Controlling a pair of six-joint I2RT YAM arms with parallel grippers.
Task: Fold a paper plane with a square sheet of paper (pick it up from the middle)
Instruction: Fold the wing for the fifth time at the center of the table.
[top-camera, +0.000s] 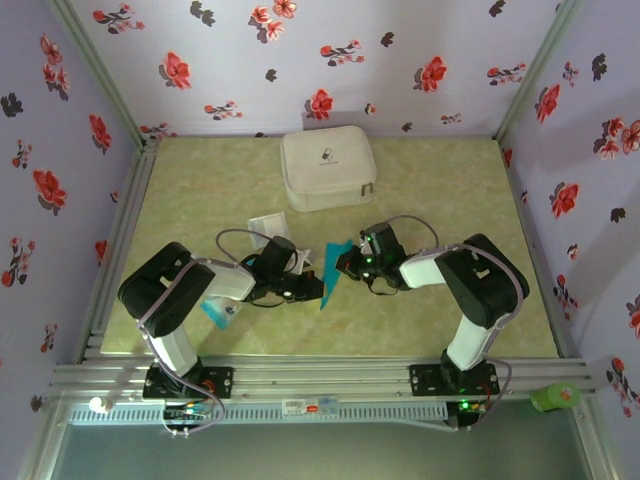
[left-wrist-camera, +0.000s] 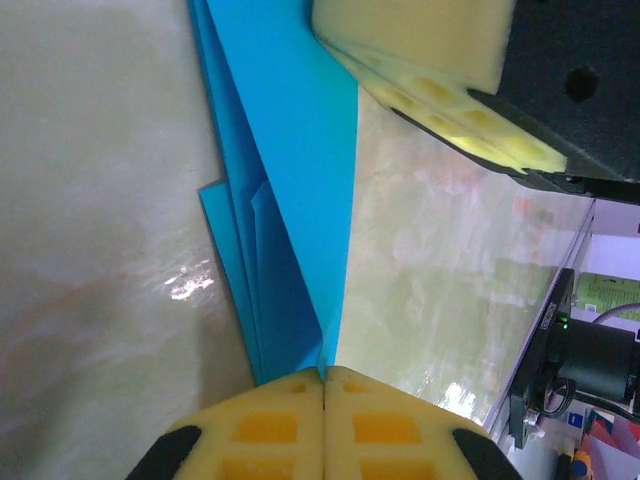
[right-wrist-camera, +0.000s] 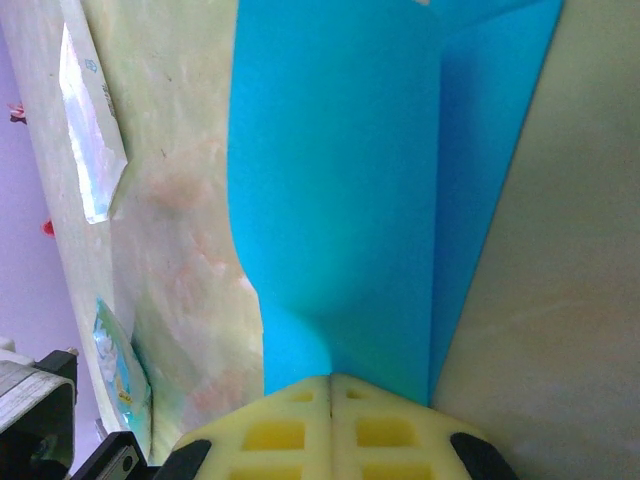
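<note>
The bright blue sheet of paper (top-camera: 333, 272) is folded in layers into a narrow pointed paper plane shape and is held at table level between the two arms. My left gripper (top-camera: 318, 287) is shut on its lower end. In the left wrist view the pads (left-wrist-camera: 270, 425) pinch the creased edge of the paper (left-wrist-camera: 290, 200). My right gripper (top-camera: 349, 262) is shut on the upper end. Its wrist view shows the paper (right-wrist-camera: 340, 180) running straight out from the closed fingertips (right-wrist-camera: 300, 430). The right gripper's yellow fingers (left-wrist-camera: 430, 60) cross the top of the left wrist view.
A white zip case (top-camera: 327, 168) stands at the back middle. A whitish translucent square (top-camera: 265, 228) lies behind the left gripper, and a pale blue-and-white packet (top-camera: 218, 312) lies by the left arm. The table's metal rail (top-camera: 320, 375) runs along the near edge.
</note>
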